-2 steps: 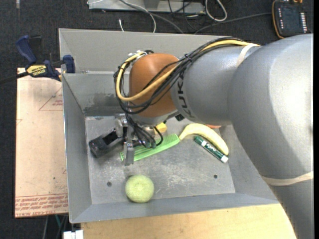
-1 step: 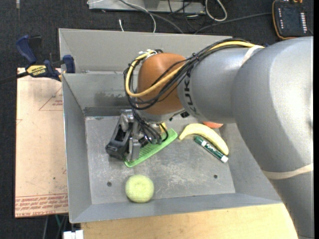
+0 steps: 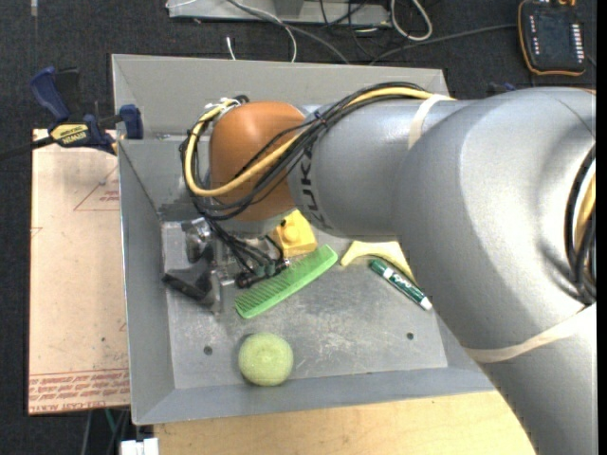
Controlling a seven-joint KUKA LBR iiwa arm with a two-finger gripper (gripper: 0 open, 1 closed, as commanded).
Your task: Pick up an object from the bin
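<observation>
Green comb (image 3: 285,284) lies slantwise in the middle of the bin (image 3: 379,341), its left end just beside the gripper (image 3: 213,275), which sits low at the bin's left side. A small black piece (image 3: 187,283) lies just left of the gripper; loose thing or robot part, cannot tell. Gripper spread or pressed together: cannot tell.

Judged step: approach, nothing seen gripped. Next move calls for centring on one thing, closing, then lifting clear.

Count:
- one green comb
- one yellow block (image 3: 297,233), far side of it
- one green marker (image 3: 398,283), right
- one pale green ball (image 3: 265,359), near
</observation>
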